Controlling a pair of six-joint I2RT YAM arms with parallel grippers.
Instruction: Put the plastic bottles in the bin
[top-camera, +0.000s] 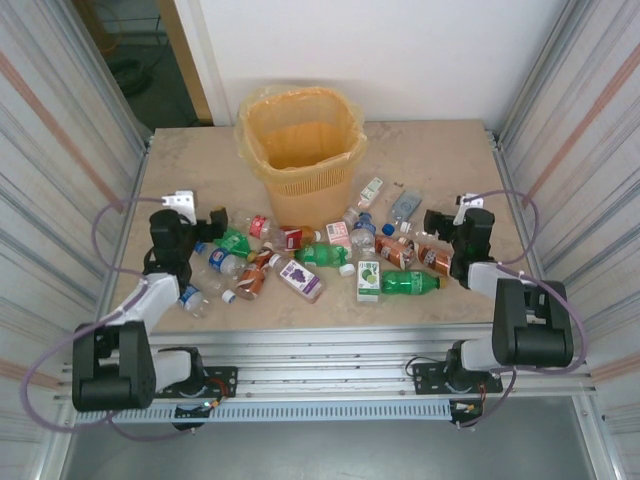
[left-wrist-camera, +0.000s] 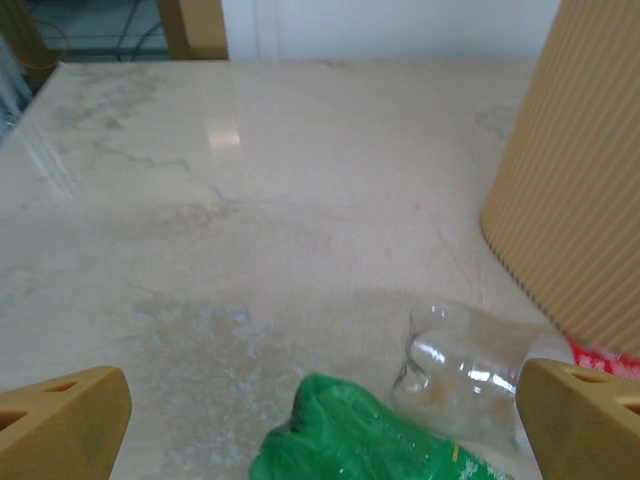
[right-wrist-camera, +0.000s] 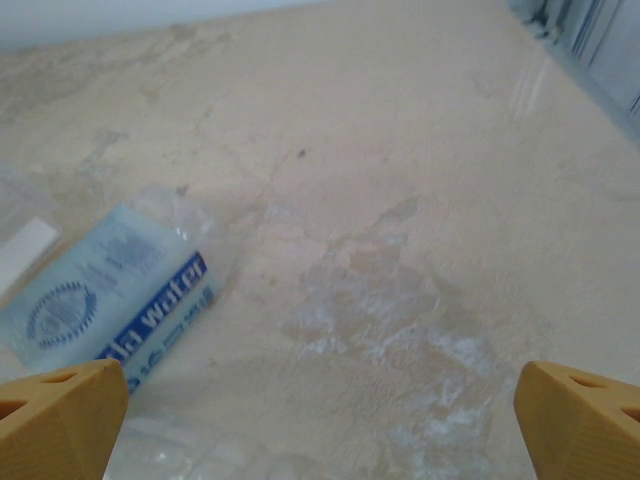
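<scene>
Two hands gaping — left hand (top-camera: 212, 219), right hand (top-camera: 438, 222), about fifteen bottles (top-camera: 410, 283), one bin (top-camera: 300, 178)

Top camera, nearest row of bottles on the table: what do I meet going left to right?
clear bottle at the far left → brown-labelled bottle → purple grape-labelled bottle → lime-labelled bottle → green bottle lying on its side.

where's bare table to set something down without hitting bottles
Bare table lies left of the bin, up to the far edge, and again right of it toward the far right corner. A thin strip runs along the near edge. The band of plastic bottles in front of the bin is crowded.
</scene>
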